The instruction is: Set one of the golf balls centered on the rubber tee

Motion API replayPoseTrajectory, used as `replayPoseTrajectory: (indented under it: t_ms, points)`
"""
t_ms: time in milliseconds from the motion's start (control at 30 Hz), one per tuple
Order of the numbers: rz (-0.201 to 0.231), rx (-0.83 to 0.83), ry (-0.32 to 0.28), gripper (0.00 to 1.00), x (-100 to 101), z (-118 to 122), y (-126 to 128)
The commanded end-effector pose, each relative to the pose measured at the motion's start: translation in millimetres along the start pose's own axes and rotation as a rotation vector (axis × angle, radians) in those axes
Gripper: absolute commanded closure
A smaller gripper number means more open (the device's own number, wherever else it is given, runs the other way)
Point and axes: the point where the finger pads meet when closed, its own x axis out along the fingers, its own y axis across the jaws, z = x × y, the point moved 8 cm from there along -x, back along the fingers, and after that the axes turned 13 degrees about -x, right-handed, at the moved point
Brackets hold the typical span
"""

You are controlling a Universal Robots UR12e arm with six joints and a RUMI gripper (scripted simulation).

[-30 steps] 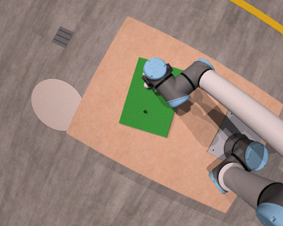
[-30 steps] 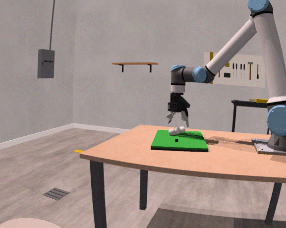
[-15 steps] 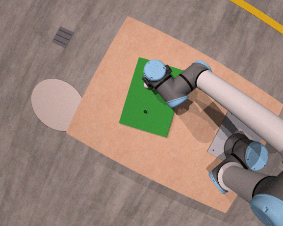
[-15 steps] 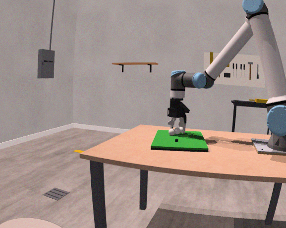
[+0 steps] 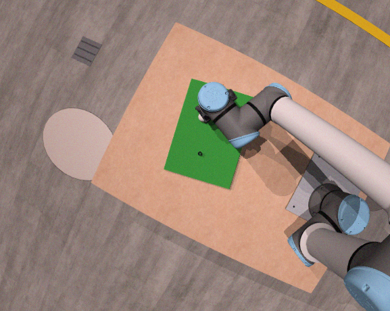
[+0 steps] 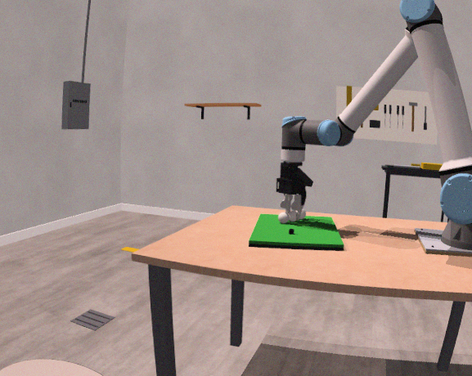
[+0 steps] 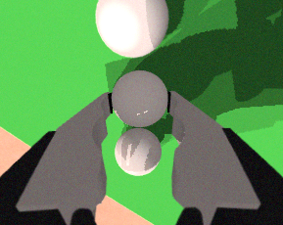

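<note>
Three white golf balls lie in a row on the green mat (image 5: 204, 142) near its far edge. In the wrist view my gripper (image 7: 139, 93) is shut on the middle golf ball (image 7: 139, 97), one finger on each side. A second ball (image 7: 137, 152) lies just below it between the fingers, and a third ball (image 7: 132, 24) lies beyond. The small black rubber tee (image 5: 200, 153) stands near the mat's middle, apart from my gripper; it also shows in the side view (image 6: 291, 231). In the side view the gripper (image 6: 293, 212) is down at the mat among the balls.
The mat lies on a tan table (image 6: 312, 261). The arm's grey base plate (image 5: 312, 189) is at the table's right side. A round stool top (image 5: 76, 143) stands left of the table.
</note>
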Motion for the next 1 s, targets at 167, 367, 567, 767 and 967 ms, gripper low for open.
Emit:
replayPoseTrajectory:
  t_ms: [167, 367, 567, 767, 967]
  points:
    - [-0.001, 0.000, 0.000, 1.00, -0.6, -0.1, -0.5]
    - [-0.001, 0.000, 0.000, 1.00, -0.6, -0.1, -0.5]
    - [-0.001, 0.000, 0.000, 1.00, -0.8, -0.1, -0.5]
    - [-0.002, 0.000, 0.000, 1.00, -23.8, -0.1, -1.0]
    - [-0.002, 0.000, 0.000, 1.00, -75.1, -0.1, -0.9]
